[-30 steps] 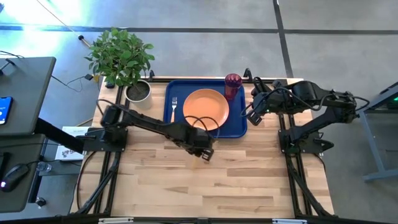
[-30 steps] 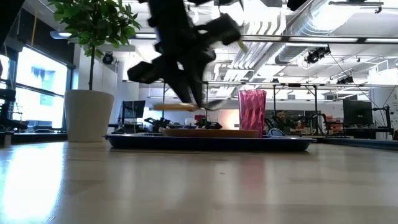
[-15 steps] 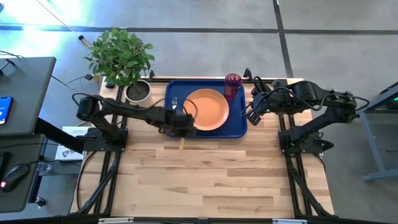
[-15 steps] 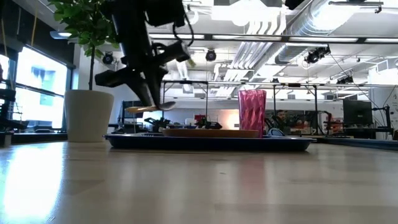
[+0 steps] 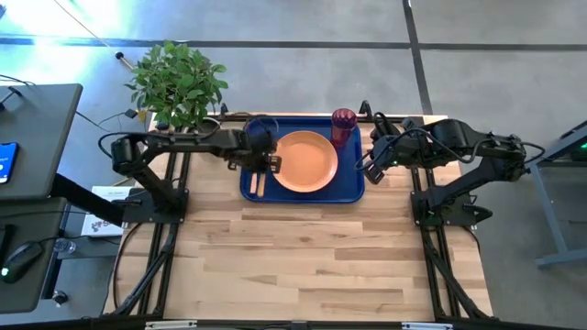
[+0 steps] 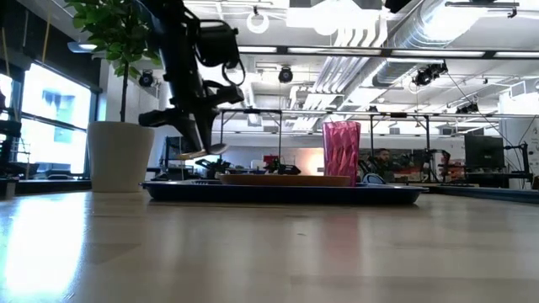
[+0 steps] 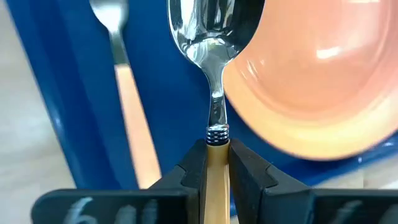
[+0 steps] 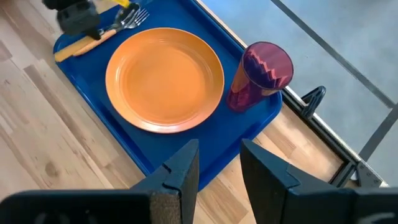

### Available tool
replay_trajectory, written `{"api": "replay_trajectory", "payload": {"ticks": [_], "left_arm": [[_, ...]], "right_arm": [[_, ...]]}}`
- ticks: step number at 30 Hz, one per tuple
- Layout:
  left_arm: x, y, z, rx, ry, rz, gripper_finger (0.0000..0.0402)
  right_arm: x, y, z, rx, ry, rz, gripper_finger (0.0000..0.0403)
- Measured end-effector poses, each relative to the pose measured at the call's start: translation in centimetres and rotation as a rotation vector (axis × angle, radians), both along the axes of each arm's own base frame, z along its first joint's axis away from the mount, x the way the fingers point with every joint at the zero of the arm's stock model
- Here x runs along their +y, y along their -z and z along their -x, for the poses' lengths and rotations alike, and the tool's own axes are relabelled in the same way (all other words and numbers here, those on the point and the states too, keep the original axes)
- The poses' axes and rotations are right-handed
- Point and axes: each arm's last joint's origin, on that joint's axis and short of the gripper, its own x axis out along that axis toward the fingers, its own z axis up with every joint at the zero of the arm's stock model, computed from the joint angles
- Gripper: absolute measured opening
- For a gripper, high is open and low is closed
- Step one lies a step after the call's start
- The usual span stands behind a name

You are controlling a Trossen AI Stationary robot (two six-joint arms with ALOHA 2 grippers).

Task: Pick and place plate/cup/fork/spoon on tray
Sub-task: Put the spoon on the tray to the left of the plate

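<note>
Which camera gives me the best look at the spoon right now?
The left wrist view: the spoon fills it, clamped in the left gripper above the tray. The low view shows it side-on; high and right wrist views mostly hide it.

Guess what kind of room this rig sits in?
Probably a robotics lab or open industrial workspace: the low view shows exposed ceiling ducts, monitors on benches behind the table, and the high view shows a concrete floor.

The left tool (image 7: 216, 163) carried the spoon (image 7: 212, 46) over the tray (image 5: 348, 188).
</note>
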Motion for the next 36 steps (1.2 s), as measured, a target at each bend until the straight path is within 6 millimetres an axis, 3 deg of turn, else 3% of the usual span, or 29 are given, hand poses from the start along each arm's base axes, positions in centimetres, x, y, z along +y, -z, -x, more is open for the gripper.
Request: {"api": "replay_trajectory", "payload": {"ticks": [6,13,22,36], "left_arm": [[2.7,0.0,1.0,-0.009,-0.038,0.019,0.0038],[4.1,0.7,1.4,0.013,-0.054,0.024,0.0038],[4.9,2.9,0.4,0.004,-0.031,0.085,0.0038],[5.5,4.8,0.1,0.049,-0.047,0.114,0.0039]], "right_arm": [[0.0,0.0,0.0,-0.008,0.013,-0.006,0.0110],[0.0,0.0,0.0,-0.020,0.037,-0.006,0.0110],[0.0,0.0,0.0,-0.038,0.064,-0.022,0.0110],[0.0,0.0,0.0,-0.047,0.077,-0.031,0.0110]]}}
